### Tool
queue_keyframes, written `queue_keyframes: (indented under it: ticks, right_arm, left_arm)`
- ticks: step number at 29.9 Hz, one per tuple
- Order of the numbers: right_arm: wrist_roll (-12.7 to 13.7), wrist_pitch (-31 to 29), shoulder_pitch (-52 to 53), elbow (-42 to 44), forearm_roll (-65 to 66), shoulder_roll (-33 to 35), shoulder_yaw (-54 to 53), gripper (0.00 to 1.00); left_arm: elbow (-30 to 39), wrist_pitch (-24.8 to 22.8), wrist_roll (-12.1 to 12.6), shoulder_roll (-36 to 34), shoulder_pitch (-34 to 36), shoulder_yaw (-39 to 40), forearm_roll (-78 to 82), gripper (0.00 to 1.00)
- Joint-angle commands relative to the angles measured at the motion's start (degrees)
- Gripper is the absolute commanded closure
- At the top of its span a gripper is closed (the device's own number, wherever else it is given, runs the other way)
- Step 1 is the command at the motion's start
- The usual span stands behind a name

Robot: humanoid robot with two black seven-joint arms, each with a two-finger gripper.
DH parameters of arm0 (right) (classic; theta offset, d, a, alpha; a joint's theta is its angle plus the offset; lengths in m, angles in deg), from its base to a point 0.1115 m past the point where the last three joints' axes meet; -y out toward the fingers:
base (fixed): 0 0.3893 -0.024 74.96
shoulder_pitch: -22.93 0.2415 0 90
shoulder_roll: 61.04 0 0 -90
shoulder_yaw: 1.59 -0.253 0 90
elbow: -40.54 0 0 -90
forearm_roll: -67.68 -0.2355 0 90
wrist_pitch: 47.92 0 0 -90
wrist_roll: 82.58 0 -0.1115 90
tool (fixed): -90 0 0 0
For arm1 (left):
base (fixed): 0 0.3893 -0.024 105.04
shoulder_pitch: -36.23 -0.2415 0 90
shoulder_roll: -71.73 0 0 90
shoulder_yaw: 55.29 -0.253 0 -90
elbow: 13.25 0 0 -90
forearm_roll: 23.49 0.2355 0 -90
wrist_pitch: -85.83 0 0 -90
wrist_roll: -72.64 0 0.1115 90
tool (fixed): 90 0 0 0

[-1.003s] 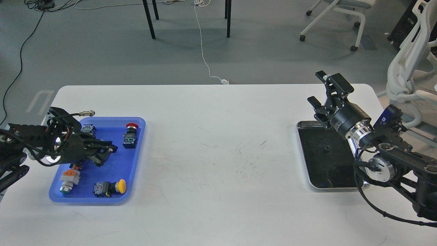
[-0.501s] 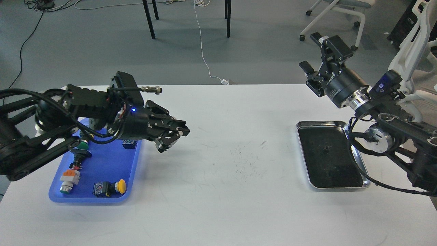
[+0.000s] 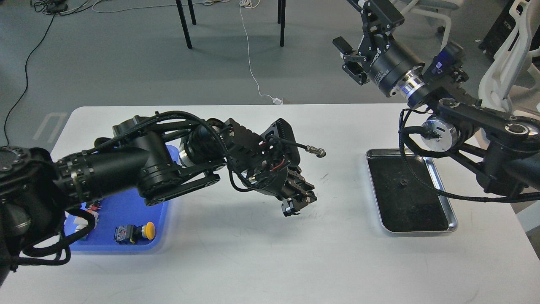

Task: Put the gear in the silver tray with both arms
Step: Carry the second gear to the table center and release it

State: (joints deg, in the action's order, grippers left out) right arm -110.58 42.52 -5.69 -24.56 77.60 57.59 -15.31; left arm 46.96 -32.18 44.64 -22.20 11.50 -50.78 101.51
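The white table (image 3: 261, 253) is carrying a blue tray (image 3: 126, 207) of push-button parts on the left and the silver tray (image 3: 443, 202) on the right, whose dark bottom is looking empty, so the delivery seems not yet done. The left gripper (image 3: 298, 202) is hanging over the table's middle, jaws pinching a small round dark-and-silver piece, probably the gear (image 3: 288, 208). The right gripper (image 3: 358, 31) is hovering high beyond the far edge, jaws spread, holding nothing.

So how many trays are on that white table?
2. The silver tray lies at the right of the table, below the right arm. A blue plastic tray lies at the left, largely hidden behind the left arm.
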Motion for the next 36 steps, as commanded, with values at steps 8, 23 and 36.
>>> queue_keyframes:
  ticks: [8, 23, 36]
  right_arm:
    - [0.0, -0.01, -0.73, 0.41, 0.0, 0.64, 0.09, 0.02]
    - [0.0, -0.09, -1.61, 0.85, 0.09, 0.64, 0.09, 0.02]
    - [0.0, -0.27, -2.31, 0.85, 0.09, 0.9, 0.09, 0.02]
  left_arm:
    - [-9.05, 0.01, -0.01, 3.93, -0.41, -2.04, 0.0, 0.89]
    - [-11.69, 2.6, -0.01, 3.93, -1.99, -5.65, 0.0, 0.8]
    - [-11.08, 3.57, -0.01, 3.93, -3.75, -5.04, 0.0, 0.18]
